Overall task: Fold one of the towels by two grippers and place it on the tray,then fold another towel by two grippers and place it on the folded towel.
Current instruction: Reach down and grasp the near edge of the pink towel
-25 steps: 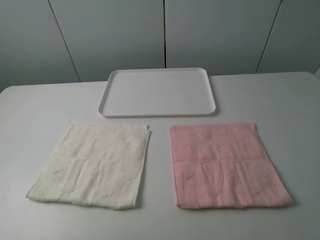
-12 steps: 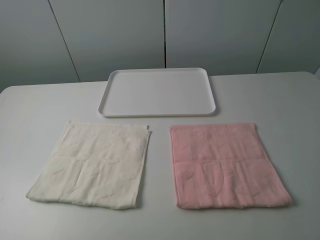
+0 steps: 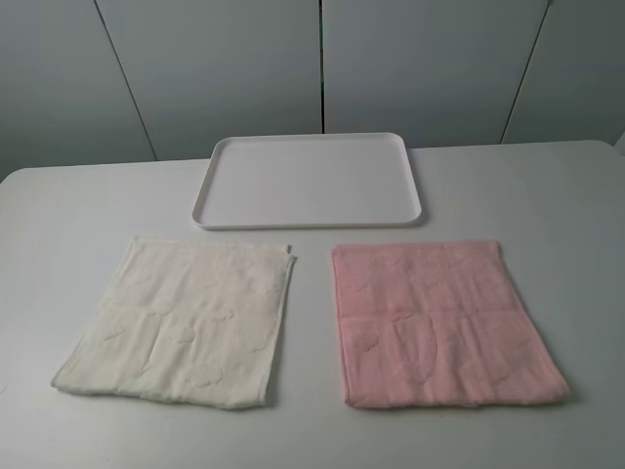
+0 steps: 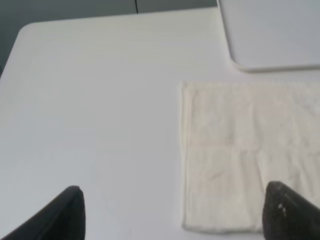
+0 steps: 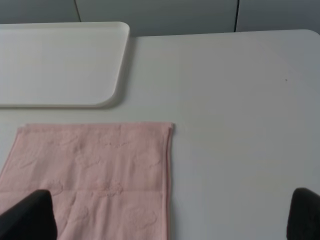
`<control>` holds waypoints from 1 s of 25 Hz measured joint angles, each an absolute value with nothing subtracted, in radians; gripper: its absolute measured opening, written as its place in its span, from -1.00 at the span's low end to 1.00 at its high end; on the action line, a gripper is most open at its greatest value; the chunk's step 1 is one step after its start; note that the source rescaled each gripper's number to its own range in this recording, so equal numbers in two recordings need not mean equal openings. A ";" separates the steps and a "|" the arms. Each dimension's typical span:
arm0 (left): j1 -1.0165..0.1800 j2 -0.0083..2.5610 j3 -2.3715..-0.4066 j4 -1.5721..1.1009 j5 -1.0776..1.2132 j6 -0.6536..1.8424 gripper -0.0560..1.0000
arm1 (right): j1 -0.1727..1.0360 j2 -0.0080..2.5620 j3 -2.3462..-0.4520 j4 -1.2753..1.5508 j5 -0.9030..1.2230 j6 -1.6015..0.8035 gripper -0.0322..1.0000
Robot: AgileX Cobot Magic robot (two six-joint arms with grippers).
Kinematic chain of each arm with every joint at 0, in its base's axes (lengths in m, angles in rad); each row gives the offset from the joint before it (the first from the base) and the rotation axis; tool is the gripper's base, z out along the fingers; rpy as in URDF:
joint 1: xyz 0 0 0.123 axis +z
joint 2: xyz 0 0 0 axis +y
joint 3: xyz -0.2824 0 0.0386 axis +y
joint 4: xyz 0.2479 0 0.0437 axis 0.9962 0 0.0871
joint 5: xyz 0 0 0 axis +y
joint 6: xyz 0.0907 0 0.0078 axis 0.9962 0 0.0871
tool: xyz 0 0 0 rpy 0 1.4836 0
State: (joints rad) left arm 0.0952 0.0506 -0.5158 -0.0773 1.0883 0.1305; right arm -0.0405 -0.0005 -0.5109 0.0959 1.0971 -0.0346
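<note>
Lying flat: cream towel (image 3: 181, 318), pink towel (image 3: 439, 322) (2 unfolded).

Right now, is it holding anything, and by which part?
Nothing: the left tool and right tool are open, empty; the cream towel and pink towel lie flat.

White table (image 3: 78, 205) before a grey panelled wall (image 3: 225, 68)

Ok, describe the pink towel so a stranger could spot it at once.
On the white table, find the white tray at the back. Two towels lie flat side by side in front of it. The pink towel lies right of the cream towel in the high view, the only coloured cloth.
</note>
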 joint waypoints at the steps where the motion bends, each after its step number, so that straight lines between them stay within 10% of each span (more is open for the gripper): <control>1: 0.095 0.092 -0.518 -0.080 1.088 0.159 0.85 | -0.040 0.000 -0.511 0.096 1.097 -0.035 1.00; 11: 0.095 0.606 -0.670 -0.268 0.965 0.452 0.85 | -0.040 0.053 -0.579 0.125 1.102 -0.054 1.00; 25: -0.007 1.127 -0.960 -0.376 0.939 0.705 0.85 | -0.040 0.799 -0.807 0.459 1.024 -0.438 1.00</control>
State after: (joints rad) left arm -0.0066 1.1273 -0.9598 -0.3760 0.9389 0.7051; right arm -0.0405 0.7993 -0.8072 0.4592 1.0238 -0.4381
